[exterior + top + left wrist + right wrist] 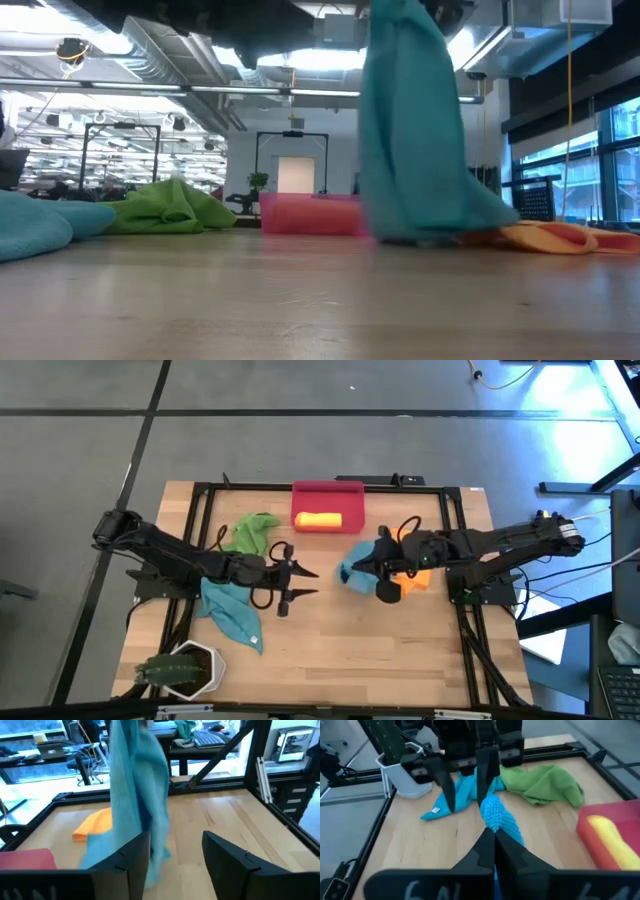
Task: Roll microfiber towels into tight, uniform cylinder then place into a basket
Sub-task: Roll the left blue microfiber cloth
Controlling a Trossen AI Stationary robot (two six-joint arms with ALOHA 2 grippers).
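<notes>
The right pincer [377, 574] is squeezed tight on a teal towel [415, 130], just right of the middle of the high view. In the right wrist view its two fingers [492, 847] are pressed together with a bit of the blue cloth [496, 815] poking out between them. The towel is hanging straight down from the pincer, so its long side is running up and down in the low view. Its bottom edge is at the desk [380, 645], but whether it is touching the wood is hard to tell.

The left pincer [305, 582] is partly open and is holding nothing. It is sitting in the middle of the high view, pointing to the right at the hanging towel.

A second teal towel [232, 615] is lying crumpled at the lower left of the high view. A green towel [250, 530] is lying bunched at the upper left. An orange towel [415, 584] is lying flat just beside the hanging one, on its right.

The red-pink basket [328, 493] is sitting at the top middle of the high view. A rolled yellow towel [318, 520] is lying inside it, with its long side going left to right.

The desk is light wood with a black frame around it. A white pot [195, 668] with a green plant is standing at the lower left corner. The room behind is showing ceiling lights, windows and other desks.
</notes>
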